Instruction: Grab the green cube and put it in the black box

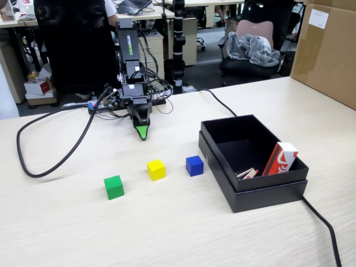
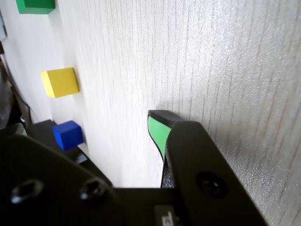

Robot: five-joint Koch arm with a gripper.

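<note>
The green cube (image 1: pixel 113 187) rests on the pale wooden table, left of a yellow cube (image 1: pixel 156 169) and a blue cube (image 1: pixel 194 166). To the right of that row stands the black box (image 1: pixel 261 196), seated in its wider tray. My gripper (image 1: pixel 143 132) hangs tip-down just above the table behind the cubes, well apart from the green one. In the wrist view the green cube (image 2: pixel 35 5) is cut off at the top left corner. My gripper (image 2: pixel 89 126) is open: one green-faced fingertip (image 2: pixel 157 129) is on the right, the other at the far left, and nothing lies between them.
The box holds a red-and-white pack (image 1: pixel 280 158) and some small sticks (image 1: pixel 246 173). A black cable (image 1: pixel 53 161) loops over the table at left, and another (image 1: pixel 322 222) runs past the box. A brown carton (image 1: pixel 327 53) stands at the back right.
</note>
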